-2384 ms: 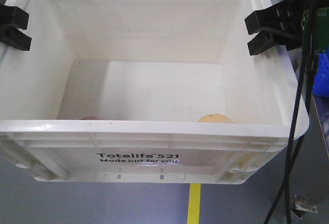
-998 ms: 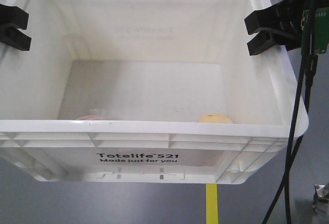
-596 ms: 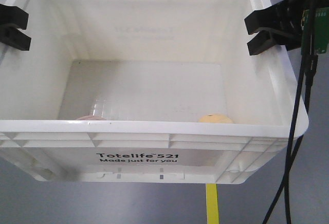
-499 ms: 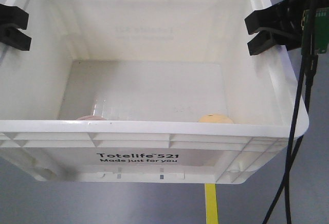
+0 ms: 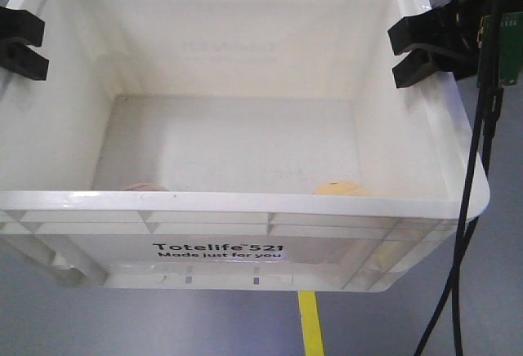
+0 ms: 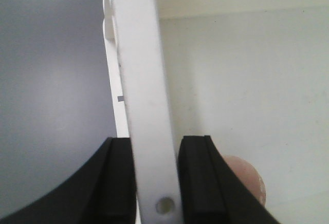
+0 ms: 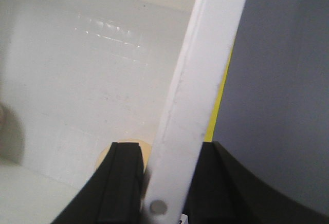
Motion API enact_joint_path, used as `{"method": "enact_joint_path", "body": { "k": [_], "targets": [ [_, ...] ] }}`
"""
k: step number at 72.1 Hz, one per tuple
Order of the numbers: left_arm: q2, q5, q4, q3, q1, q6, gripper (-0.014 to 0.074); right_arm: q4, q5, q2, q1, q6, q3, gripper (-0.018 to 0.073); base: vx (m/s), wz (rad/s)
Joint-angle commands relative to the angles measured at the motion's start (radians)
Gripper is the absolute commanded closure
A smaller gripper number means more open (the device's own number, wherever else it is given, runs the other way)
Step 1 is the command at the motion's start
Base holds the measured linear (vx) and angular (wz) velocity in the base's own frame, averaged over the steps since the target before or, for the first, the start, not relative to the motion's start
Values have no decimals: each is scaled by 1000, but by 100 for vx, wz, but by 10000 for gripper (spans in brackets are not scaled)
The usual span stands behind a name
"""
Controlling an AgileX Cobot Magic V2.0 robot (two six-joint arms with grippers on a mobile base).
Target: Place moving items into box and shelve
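The white box [image 5: 245,201], printed "Totelife 521", hangs above the floor between my two grippers. The left gripper [image 5: 20,42] is shut on the box's left rim [image 6: 144,80], one finger outside and one inside. The right gripper [image 5: 413,50] is shut on the right rim [image 7: 205,70] in the same way. Both moving items lie on the box floor against the near wall. The pinkish-tan lump [image 5: 145,185] sits near the left side and shows beside the left gripper's [image 6: 157,144] inner finger as a pink lump [image 6: 247,175]. The pale yellow lump [image 5: 341,188] lies near the right, partly behind the right gripper [image 7: 164,149], as a yellow lump [image 7: 104,158].
Grey floor lies under the box, with a yellow tape line [image 5: 309,323] running toward me. Black cables [image 5: 470,209] and a green circuit board [image 5: 511,46] hang along the right arm, close to the box's right wall.
The yellow floor line below the box has shifted left, so the box and I have moved over the floor. Both grippers keep their hold on the rims; the lumps stay by the near wall.
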Motion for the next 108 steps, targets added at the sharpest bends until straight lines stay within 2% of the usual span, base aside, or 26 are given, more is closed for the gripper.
{"method": "enact_joint_path", "body": {
  "k": [1, 73, 108],
  "targets": [
    [-36, -114, -20, -50, -1, 1, 613, 26, -22, -45, -1, -35, -41, 571, 51, -37],
    [-36, -114, -19, -50, -1, 1, 613, 29, -22, -45, -1, -35, -41, 571, 47, -41],
    [-36, -114, -18, -50, -1, 1, 613, 29, -22, -45, -1, -35, -41, 571, 40, -56]
  ]
}}
